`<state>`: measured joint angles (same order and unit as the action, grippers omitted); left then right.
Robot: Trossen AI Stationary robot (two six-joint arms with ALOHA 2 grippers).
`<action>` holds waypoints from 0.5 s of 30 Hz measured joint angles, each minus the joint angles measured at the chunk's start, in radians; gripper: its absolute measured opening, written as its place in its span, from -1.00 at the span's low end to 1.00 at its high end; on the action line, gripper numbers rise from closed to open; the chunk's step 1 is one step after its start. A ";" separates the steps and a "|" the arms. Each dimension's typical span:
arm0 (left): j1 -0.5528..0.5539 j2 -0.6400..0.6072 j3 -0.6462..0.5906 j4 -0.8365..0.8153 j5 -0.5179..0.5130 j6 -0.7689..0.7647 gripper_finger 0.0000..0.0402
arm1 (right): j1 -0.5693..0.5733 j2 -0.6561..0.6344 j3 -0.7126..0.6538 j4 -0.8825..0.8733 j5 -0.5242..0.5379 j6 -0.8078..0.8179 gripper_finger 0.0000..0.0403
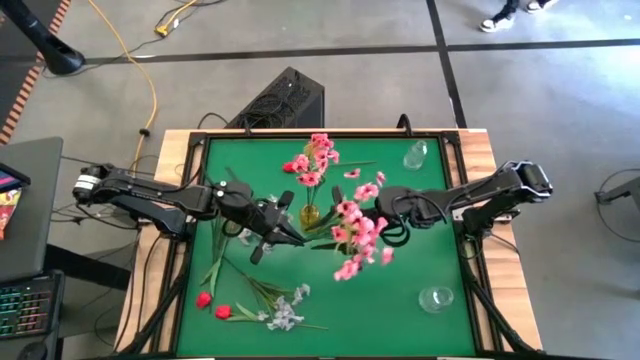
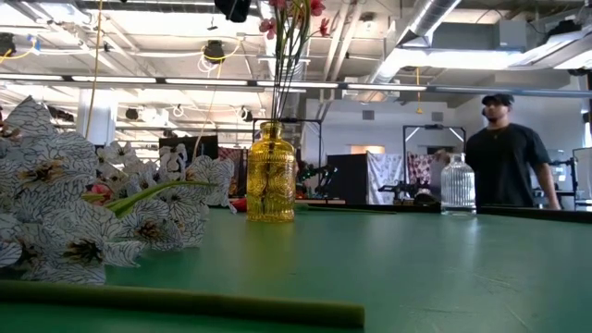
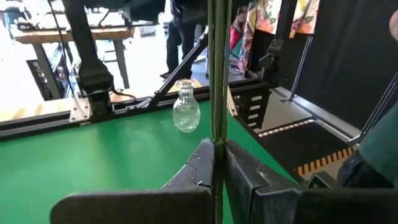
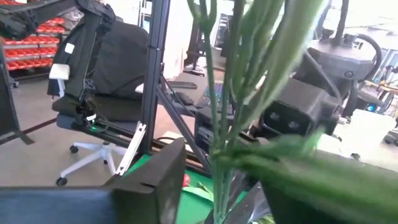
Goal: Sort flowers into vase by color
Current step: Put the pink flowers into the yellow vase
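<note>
Pink flowers: a spray of small pink blossoms (image 1: pixel 358 238) on thin green stems, hanging over the middle of the green table (image 1: pixel 400 300), just beside my right gripper. More pink blossoms (image 1: pixel 315 160) already stand in the yellow vase (image 2: pixel 271 173) at the table's centre.

White and red flowers: a cluster of white-grey blossoms (image 1: pixel 286 312) and red buds (image 1: pixel 212 305) lie flat on the near-left part of the table with their green stems spread out. In the low view the white blossoms (image 2: pixel 55 222) fill the left foreground.

Clear vases: one small glass vase (image 1: pixel 415 153) stands near the far-right corner, another (image 1: pixel 436 298) near the right near edge, well apart from each other.

My left gripper (image 1: pixel 283 235): reaching in from the left, just left of the yellow vase. My fingers (image 3: pixel 242 177) are pinched tight on a thin green stem (image 3: pixel 217 74) that runs straight up between them.

My right gripper (image 1: pixel 385 225): reaching in from the right, beside the pink spray. My fingers (image 4: pixel 158 177) stand apart with green stems (image 4: pixel 217 112) passing between them; I cannot tell whether they touch the stems.

Beyond the table: a person (image 2: pixel 507 153) stands in the room behind.
</note>
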<state>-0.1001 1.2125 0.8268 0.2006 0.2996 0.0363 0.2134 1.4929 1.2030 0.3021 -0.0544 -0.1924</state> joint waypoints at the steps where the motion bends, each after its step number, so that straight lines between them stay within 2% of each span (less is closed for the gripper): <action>1: 0.000 0.000 0.000 -0.004 0.000 -0.002 -1.00 | 0.000 -0.001 0.000 0.000 0.000 0.000 -0.08; 10: 0.000 0.000 0.000 -0.010 -0.018 0.002 -1.00 | 0.000 0.001 0.000 -0.009 0.001 0.000 -0.88; 15: 0.000 0.000 0.000 -0.017 -0.027 -0.011 -0.87 | 0.000 -0.006 0.000 -0.042 0.001 0.019 -0.86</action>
<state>-0.1001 1.2125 0.8268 0.1832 0.2723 0.0248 0.2134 1.4874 1.2034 0.2605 -0.0531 -0.1731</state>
